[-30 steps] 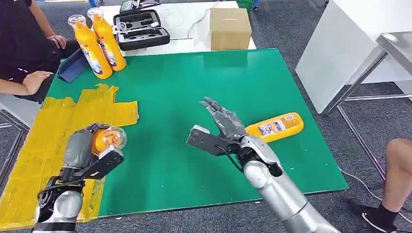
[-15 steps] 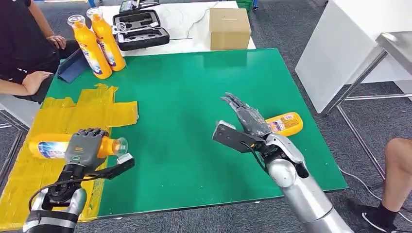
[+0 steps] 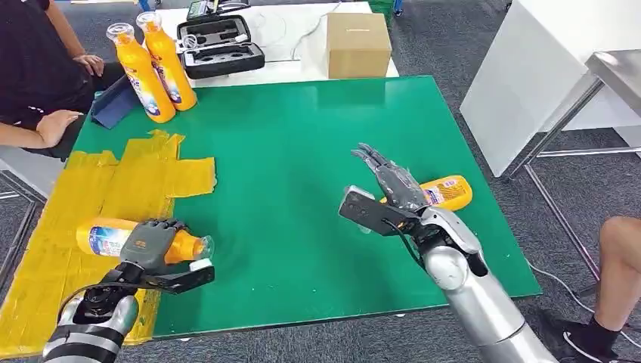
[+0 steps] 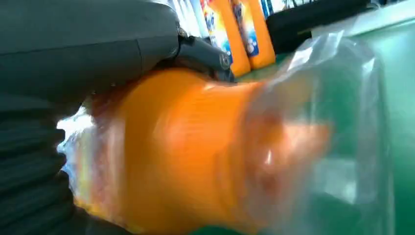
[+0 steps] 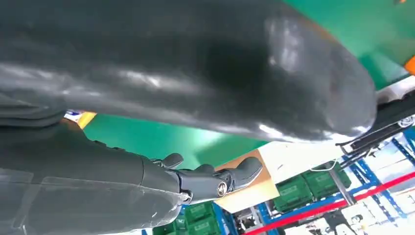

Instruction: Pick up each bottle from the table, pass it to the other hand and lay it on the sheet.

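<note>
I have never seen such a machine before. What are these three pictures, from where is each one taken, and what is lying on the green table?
This is a humanoid robot with two silver arms, each ending in a many-fingered hand. The wide picture comes from a camera high on its body, looking down at the green table. The other two come from cameras at its wrists, so they are very close and turned.

The left hand grips an orange bottle, held lying across the yellow sheet. The left wrist view shows that bottle as a blur. The right hand is open, just in front of a second bottle lying on the table.

Two upright bottles stand at the far corner, with a black case and a cardboard box behind. A person sits at the left.
</note>
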You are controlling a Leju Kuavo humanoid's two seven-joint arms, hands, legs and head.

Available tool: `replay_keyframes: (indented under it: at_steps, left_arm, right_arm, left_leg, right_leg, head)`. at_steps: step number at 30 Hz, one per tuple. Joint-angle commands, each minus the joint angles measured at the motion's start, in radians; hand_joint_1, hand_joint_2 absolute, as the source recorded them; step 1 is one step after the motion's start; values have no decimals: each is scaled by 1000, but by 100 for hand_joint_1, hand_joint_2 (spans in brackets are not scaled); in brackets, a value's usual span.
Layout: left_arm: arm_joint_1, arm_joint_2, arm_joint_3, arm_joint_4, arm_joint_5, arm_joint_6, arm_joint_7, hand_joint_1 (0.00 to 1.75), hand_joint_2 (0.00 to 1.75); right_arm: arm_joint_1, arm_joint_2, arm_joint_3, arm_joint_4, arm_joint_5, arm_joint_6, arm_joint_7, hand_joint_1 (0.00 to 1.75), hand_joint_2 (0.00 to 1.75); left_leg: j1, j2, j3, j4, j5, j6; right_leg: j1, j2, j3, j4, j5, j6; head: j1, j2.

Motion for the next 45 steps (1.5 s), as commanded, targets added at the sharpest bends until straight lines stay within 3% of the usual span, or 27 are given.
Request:
replay_keyframes:
  at_steps: [1, 8, 11, 12, 16, 22, 23, 28, 38, 45]
  left_arm:
    - [17, -19, -26, 2, -42, 138, 47, 0, 0]
    - [44, -27, -6, -56, -27, 149, 33, 0, 0]
    - [90, -68, 56, -170, 45, 197, -3, 0, 0]
    - [108, -92, 81, -222, 110, 205, -32, 0, 0]
    - [182, -194, 176, -457, 357, 271, -128, 0, 0]
    - [235, -278, 258, -646, 764, 126, -255, 0, 0]
    - [233, -284, 261, -657, 799, 102, -257, 0, 0]
    - [232, -287, 239, -677, 844, 80, -279, 0, 0]
    - [239, -286, 212, -680, 871, 57, -283, 0, 0]
    - [227, -277, 166, -681, 898, 40, -279, 0, 0]
  right_arm:
    - [-2, -21, -4, 10, 22, 0, 8, 0, 0]
    - [15, -27, -16, -2, 26, -3, 9, 0, 0]
    - [59, -47, -37, -29, 70, -19, 12, 0, 0]
    - [79, -60, -42, -43, 100, -26, 7, 0, 175]
    - [197, -136, -95, -104, 196, -42, -16, 0, 175]
    - [385, -263, -271, -168, 285, -54, -34, 0, 175]
    - [393, -291, -297, -163, 306, -41, -28, 0, 175]
    - [327, -336, -372, -65, 350, 38, -16, 0, 175]
    - [300, -331, -395, 14, 375, 44, 13, 0, 175]
    - [128, -302, -366, 274, 410, 56, 8, 0, 175]
  left_leg:
    - [0, 0, 4, -1, -1, -1]
    - [0, 0, 2, 0, -1, -1]
    - [0, 0, 2, 0, -1, -1]
    - [0, -1, 3, 0, -2, -1]
    - [1, -4, 2, 2, -2, 0]
    - [1, -9, 5, 4, -6, 1]
    - [1, -7, -1, 3, -3, 1]
    - [-2, -4, -2, 2, -3, 2]
    - [-1, -2, 1, 0, -3, 2]
    - [-1, 1, 2, 0, -2, 2]
  right_leg:
    - [0, -1, 4, 0, -1, -1]
    - [0, -1, 2, 0, -1, -1]
    - [1, -1, 2, 0, -1, -1]
    - [1, -3, 3, 0, -2, -2]
    - [1, -6, 4, 0, -3, -1]
    - [1, -11, 9, 0, -7, -1]
    - [1, -8, 2, 0, -3, 0]
    - [-2, -5, 0, 0, -2, 0]
    - [-1, -3, 2, -2, 0, 0]
    - [-1, 0, 3, -3, 1, 0]
  head:
    - [0, 0]
    - [0, 0]
    - [0, 0]
    - [0, 0]
    - [0, 0]
    - [0, 0]
    - [0, 0]
    - [0, 0]
    - [0, 0]
    - [0, 0]
